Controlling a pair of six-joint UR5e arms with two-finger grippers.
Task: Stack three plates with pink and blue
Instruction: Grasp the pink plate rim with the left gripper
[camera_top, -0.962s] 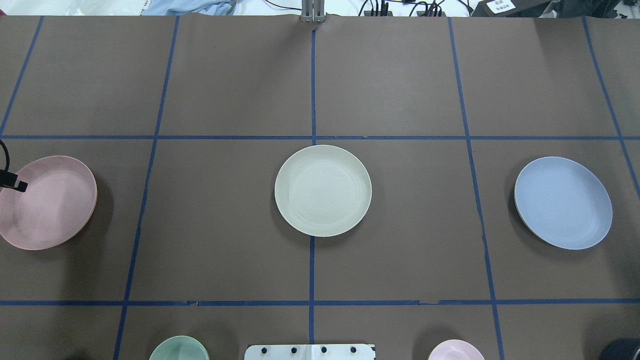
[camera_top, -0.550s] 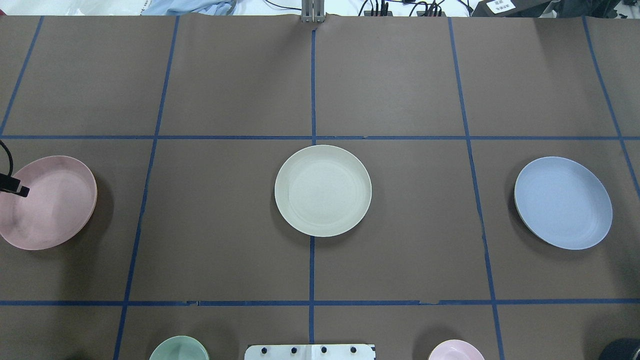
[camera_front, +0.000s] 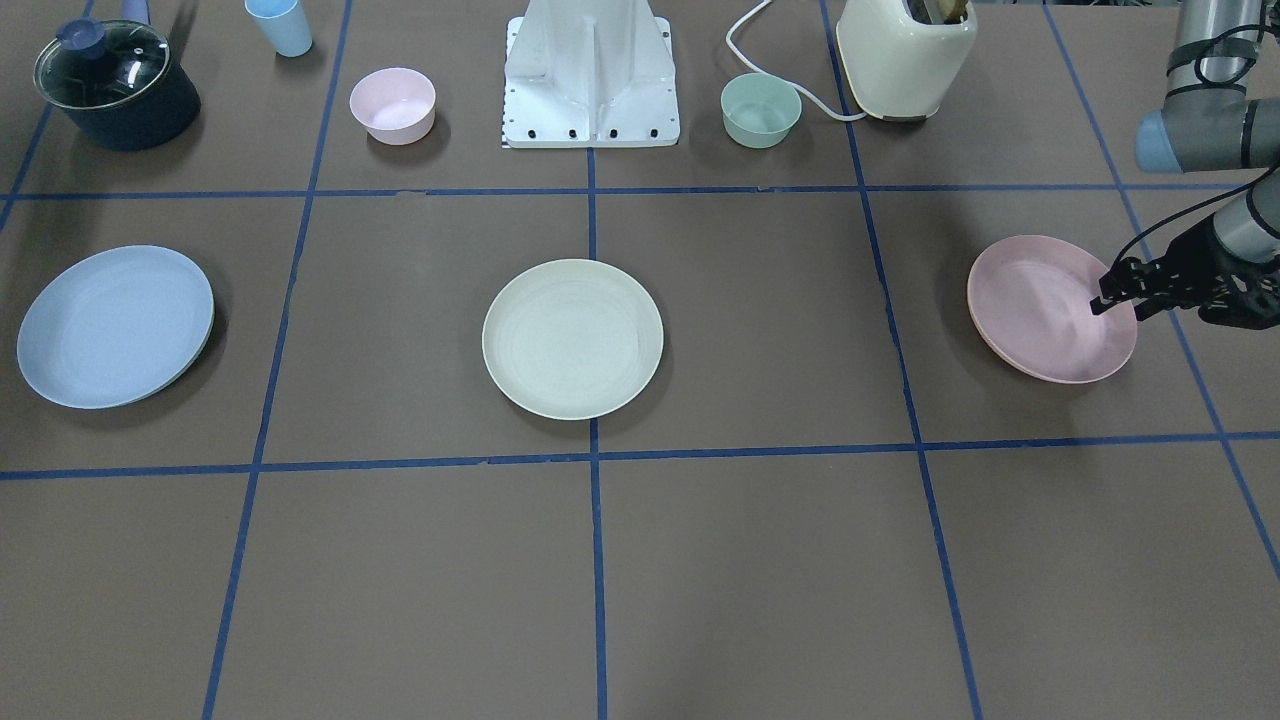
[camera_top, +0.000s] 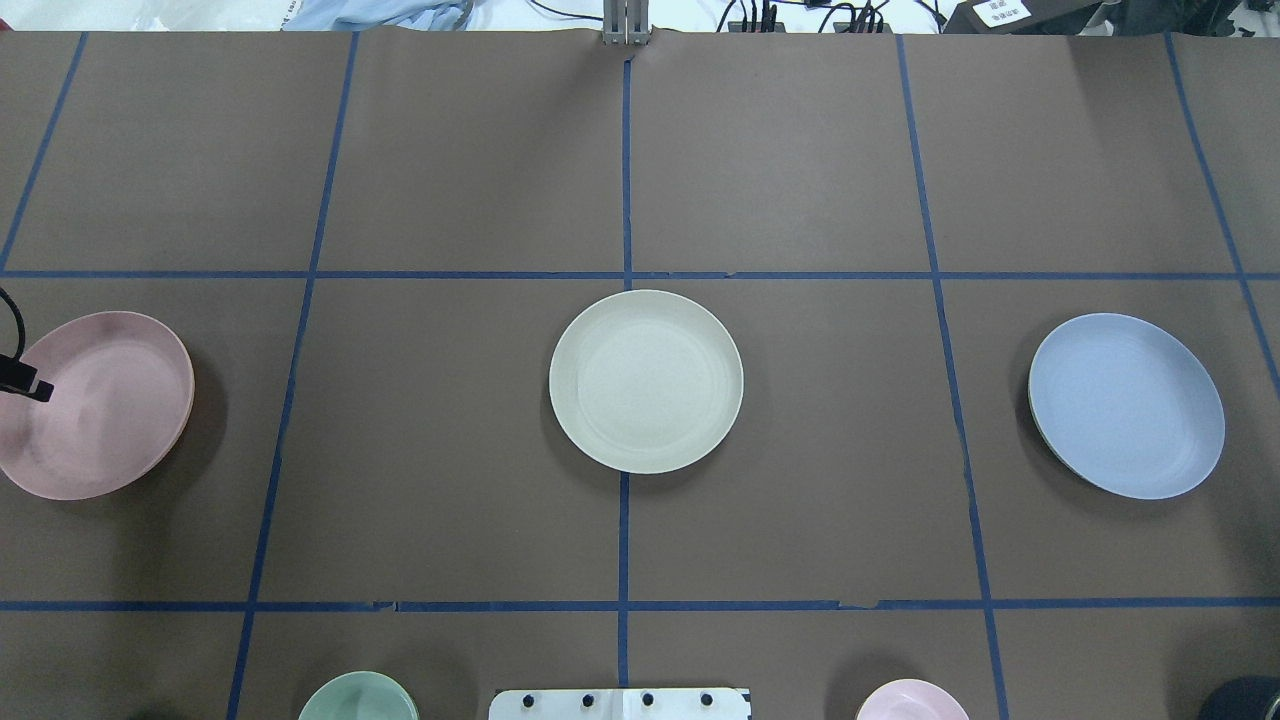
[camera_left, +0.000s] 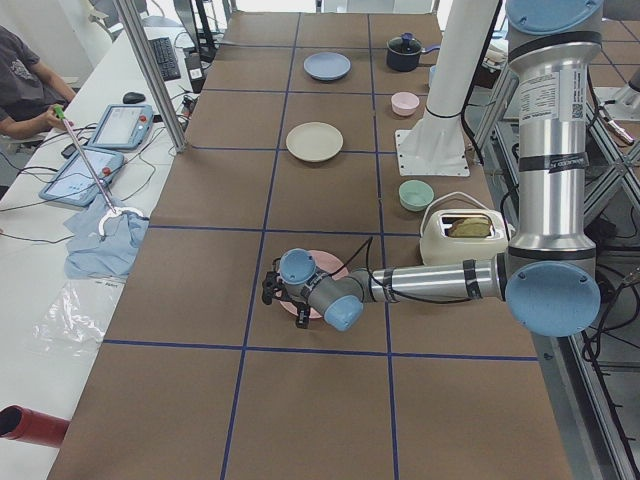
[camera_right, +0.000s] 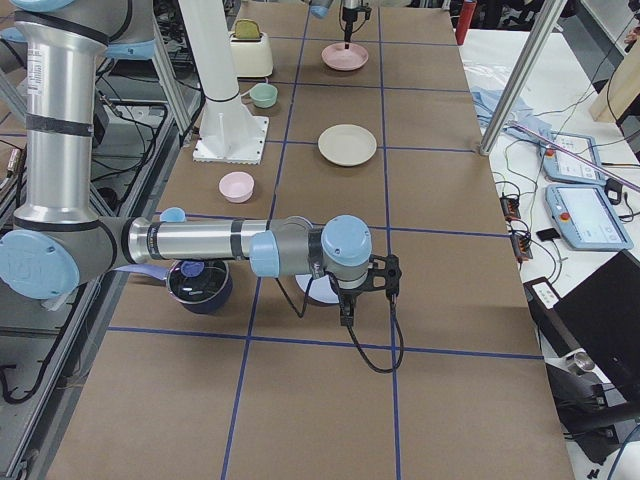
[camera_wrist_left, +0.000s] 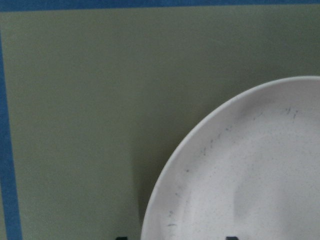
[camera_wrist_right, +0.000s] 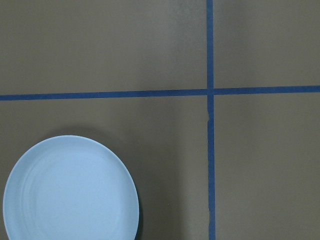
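Observation:
The pale pink plate (camera_front: 1040, 305) lies at the table's left end, seen in the overhead view (camera_top: 100, 410). My left gripper (camera_front: 1118, 300) is open at its outer rim. In the left wrist view (camera_wrist_left: 175, 238) one fingertip sits outside the rim and one over the plate (camera_wrist_left: 250, 170). The cream-green plate (camera_top: 645, 380) lies in the middle. The light blue plate (camera_top: 1125, 405) lies at the right end. My right gripper (camera_right: 347, 305) hangs high above the blue plate (camera_wrist_right: 70, 190); it is open.
Along the robot's side stand a dark lidded pot (camera_front: 115, 85), a blue cup (camera_front: 280, 25), a small pink bowl (camera_front: 392, 104), the white robot base (camera_front: 590, 75), a green bowl (camera_front: 760, 109) and a cream toaster (camera_front: 905, 55).
My left gripper's finger has crept slightly toward the robot's side at the pink plate's rim. The plates have not moved.

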